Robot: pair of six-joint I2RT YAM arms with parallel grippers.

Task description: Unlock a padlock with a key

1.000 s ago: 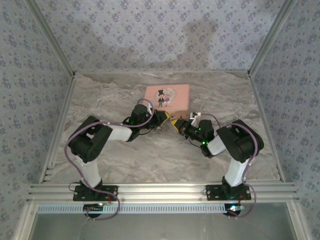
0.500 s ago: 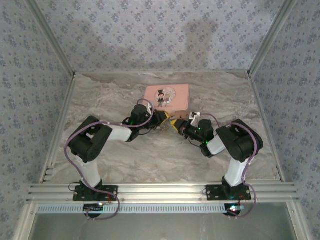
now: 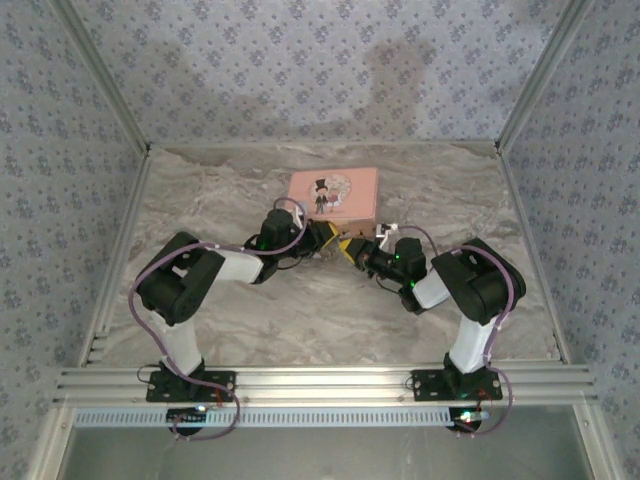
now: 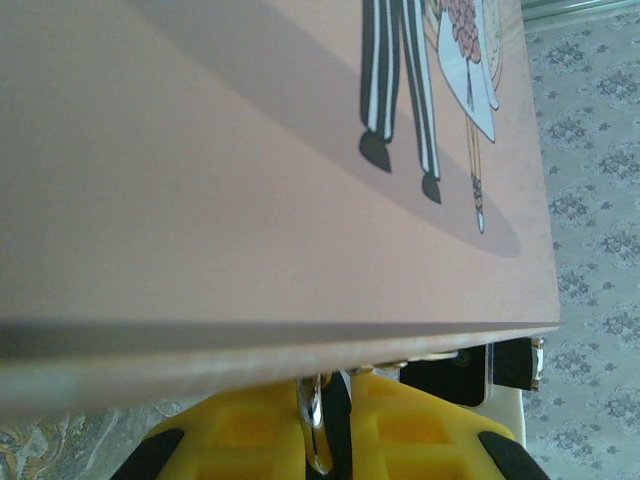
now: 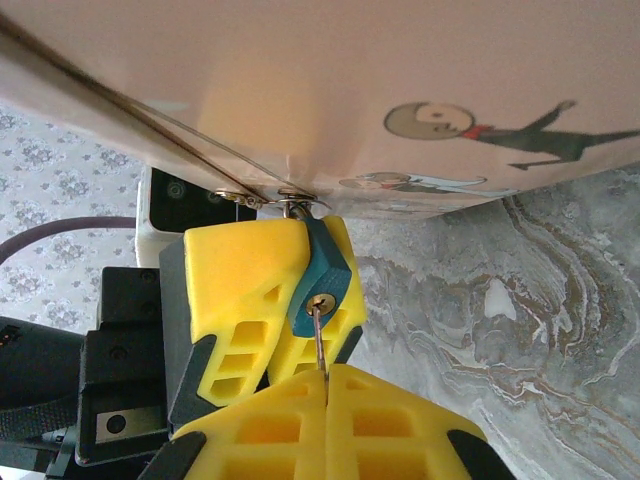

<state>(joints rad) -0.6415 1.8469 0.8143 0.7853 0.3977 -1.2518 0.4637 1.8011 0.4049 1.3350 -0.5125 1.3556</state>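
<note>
K: Marble-print table, flowered walls on three sides. Where is the padlock?

M: Padlock sits at the edge of the pink tin, with its shackle through the tin's hasp. Left gripper is clamped on the blue body; the right wrist view shows a yellow finger on either side.

K: Key?

M: Key is pinched in the right gripper, jaws closed tight on it. Its tip is seated in the keyhole. My judgement: insertion is done, the turn and shackle release are not yet done. Shackle looks shut, but its top is partly hidden.

K: Any lettering?

M: None legible. The tin lid carries a cartoon couple and no words I can read. I see no brand mark on padlock or key.
</note>
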